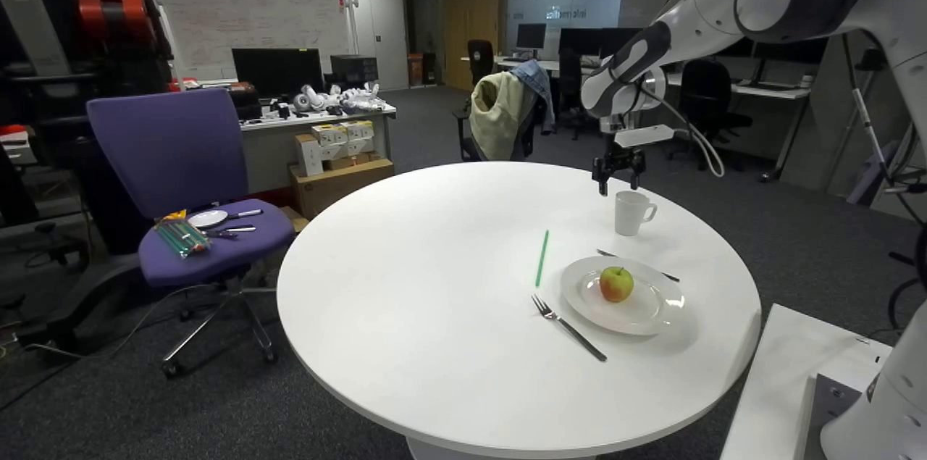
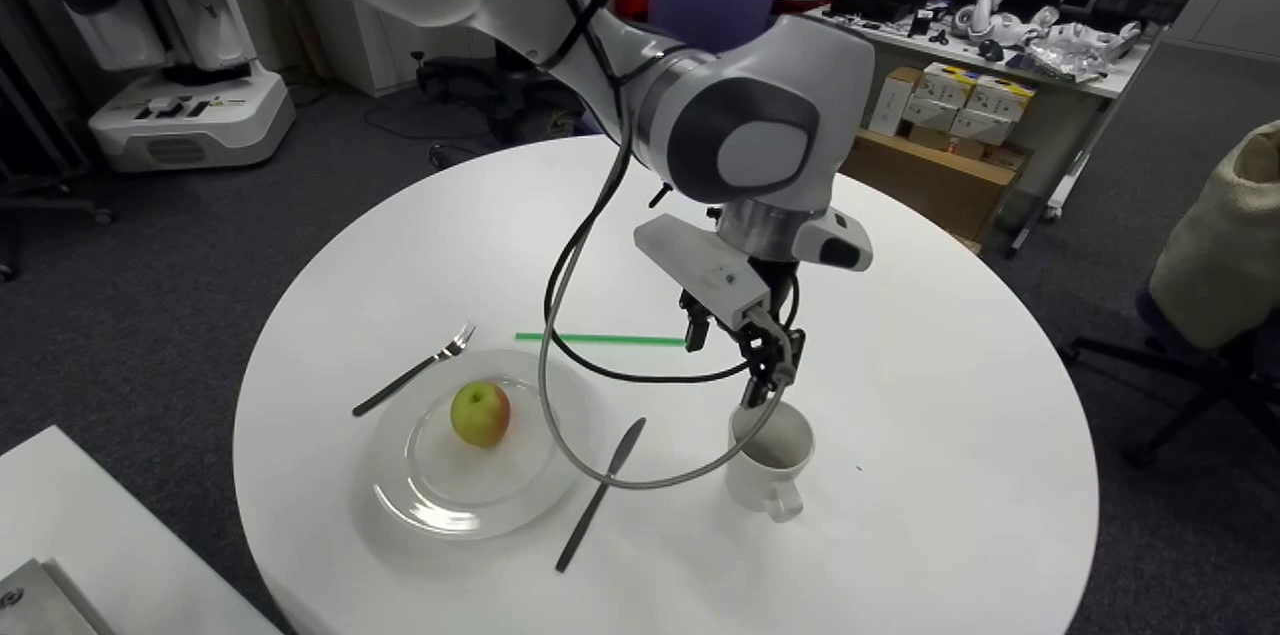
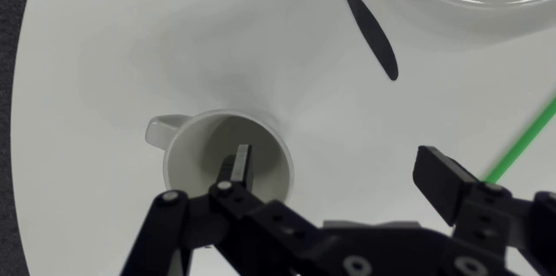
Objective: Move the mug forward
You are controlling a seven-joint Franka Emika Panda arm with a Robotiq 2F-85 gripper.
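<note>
The small white mug [image 1: 628, 214] stands upright on the round white table [image 1: 434, 264]. Its handle points away from the pencil-like green stick. The mug also shows in an exterior view [image 2: 787, 442] and in the wrist view [image 3: 213, 139], where I look down into its mouth. My gripper [image 1: 619, 187] is open and empty, pointing down close above the mug. In the wrist view [image 3: 333, 149] one finger overlaps the mug's mouth, and the other finger is over the table to the right. I cannot tell whether the fingertip dips below the rim.
A white plate [image 1: 659, 315] with an apple [image 1: 616, 284] lies near the mug. A knife [image 2: 600, 497] lies between plate and mug. A fork [image 1: 568, 328] lies on the plate's other side. A green stick [image 1: 542, 258] lies nearby. A loose cable [image 2: 650, 486] hangs from the arm.
</note>
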